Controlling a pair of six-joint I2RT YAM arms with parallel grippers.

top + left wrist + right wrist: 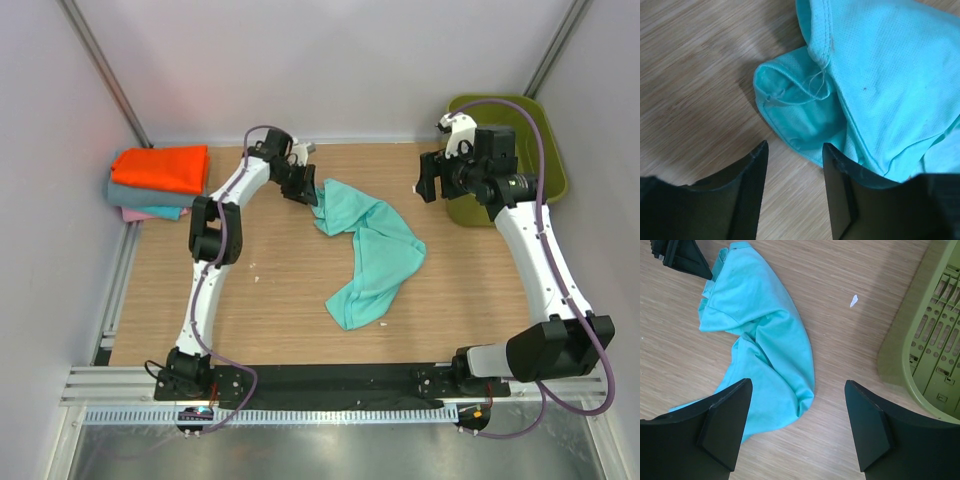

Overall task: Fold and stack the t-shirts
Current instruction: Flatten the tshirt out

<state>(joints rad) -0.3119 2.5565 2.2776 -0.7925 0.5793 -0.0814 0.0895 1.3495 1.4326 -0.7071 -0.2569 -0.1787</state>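
Observation:
A mint-green t-shirt (pixel 372 248) lies crumpled in the middle of the table; it also shows in the left wrist view (pixel 880 85) and the right wrist view (pixel 765 345). My left gripper (pixel 305 190) is half open, closing and still empty, low over the shirt's far-left corner (pixel 795 145); its right finger (pixel 840 190) overlaps the hem. My right gripper (pixel 428 182) is open and empty (pixel 797 390), held above the table to the right of the shirt. A stack of folded shirts sits at the far left: orange (pixel 160 168) on top, grey-teal (pixel 145 196), pink (pixel 150 213) at the bottom.
An olive-green plastic basket (pixel 555 170) stands at the far right, behind my right arm; its slotted wall shows in the right wrist view (pixel 935 350). A small white scrap (pixel 854 301) lies on the wood near it. White walls close in the table.

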